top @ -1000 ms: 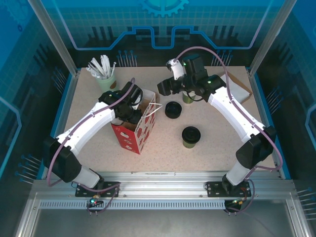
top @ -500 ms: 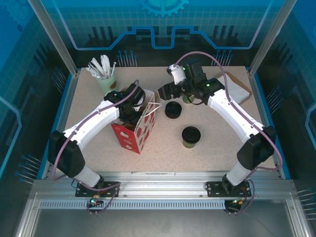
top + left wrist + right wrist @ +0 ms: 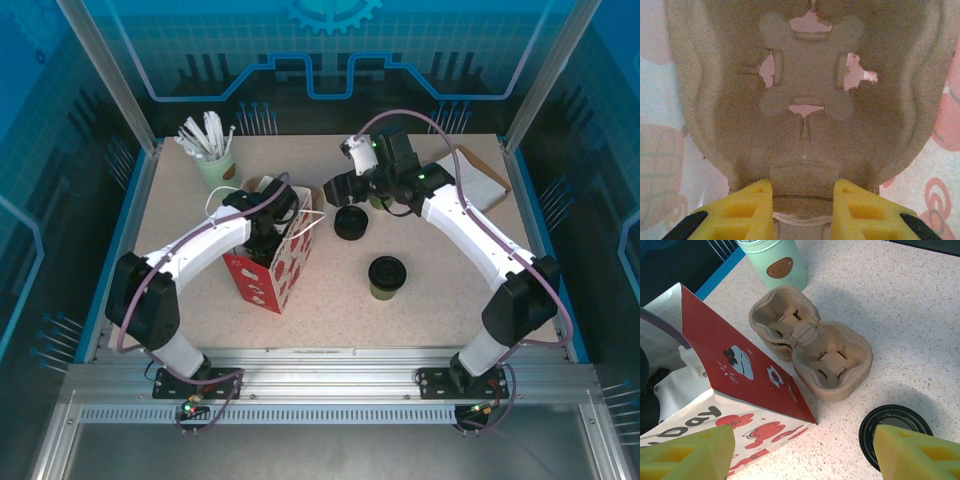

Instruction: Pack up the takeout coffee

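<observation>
Takeout coffee, an olive-green paper cup with black plastic lid (image 3: 387, 277), sits toward the tabletop's near edge; left gripper (image 3: 802, 189) pinches a brown pulp carrier (image 3: 805, 100) inside the red paper bag (image 3: 268, 282) (a snag could topple it), right gripper (image 3: 802, 440) gapes wide, empty

Speckled table (image 3: 440, 300) w/ red bag (image 3: 275, 275), lidded coffee cup (image 3: 387, 277), black lids (image 3: 351, 222), mint holder (image 3: 215, 168), pulp carriers (image 3: 812, 342).

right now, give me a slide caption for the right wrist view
Open right claw hovers near a red-and-white paper bag, beside stacked pulp cup carriers, a mint cup and a black lid.
</observation>
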You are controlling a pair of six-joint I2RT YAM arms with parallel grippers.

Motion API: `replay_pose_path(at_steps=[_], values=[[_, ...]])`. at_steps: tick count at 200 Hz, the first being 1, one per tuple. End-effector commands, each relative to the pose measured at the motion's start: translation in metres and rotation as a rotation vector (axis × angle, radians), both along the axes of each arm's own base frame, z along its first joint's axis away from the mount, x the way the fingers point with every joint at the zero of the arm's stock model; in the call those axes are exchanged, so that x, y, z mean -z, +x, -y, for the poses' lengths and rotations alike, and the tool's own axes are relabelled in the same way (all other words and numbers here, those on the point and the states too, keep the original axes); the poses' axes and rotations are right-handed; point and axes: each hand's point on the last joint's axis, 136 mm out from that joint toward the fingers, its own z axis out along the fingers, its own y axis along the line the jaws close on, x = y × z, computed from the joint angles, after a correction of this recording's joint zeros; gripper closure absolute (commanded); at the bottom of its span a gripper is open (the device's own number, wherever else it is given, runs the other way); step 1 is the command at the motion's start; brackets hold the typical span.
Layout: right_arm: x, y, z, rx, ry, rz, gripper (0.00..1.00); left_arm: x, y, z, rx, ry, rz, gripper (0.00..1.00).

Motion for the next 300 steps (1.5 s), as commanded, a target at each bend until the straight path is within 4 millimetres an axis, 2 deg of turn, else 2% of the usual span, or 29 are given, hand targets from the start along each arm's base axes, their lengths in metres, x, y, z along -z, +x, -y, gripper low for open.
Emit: replay_pose_path(at_steps=[1, 61, 138, 167, 183, 242, 300], values=[[-0.015, -0.001, 0.008, 0.020, 0.029, 0.033, 0.25, 0.014, 0.004, -0.004, -0.017, 0.003, -0.013, 0.74], [-0.011, -0.002, 0.010, 0.025, 0.024, 0.024, 0.24, 0.046, 0.004, 0.000, -0.039, -0.012, -0.041, 0.74], [-0.008, -0.003, 0.011, 0.026, 0.024, 0.017, 0.24, 0.089, 0.002, 0.004, -0.073, -0.028, -0.080, 0.69], [-0.005, -0.004, 0.012, 0.029, 0.019, 0.011, 0.24, 0.093, 0.003, 0.004, -0.077, -0.028, -0.076, 0.64], [-0.004, -0.005, 0.013, 0.030, 0.015, 0.010, 0.24, 0.085, 0.005, 0.005, -0.077, -0.037, -0.060, 0.61], [-0.006, -0.008, 0.015, 0.031, 0.011, 0.013, 0.24, 0.024, 0.017, 0.007, -0.071, -0.089, 0.077, 0.43], [-0.001, -0.020, 0.034, 0.070, -0.044, 0.024, 0.24, -0.031, 0.029, 0.007, -0.062, -0.123, 0.202, 0.34]])
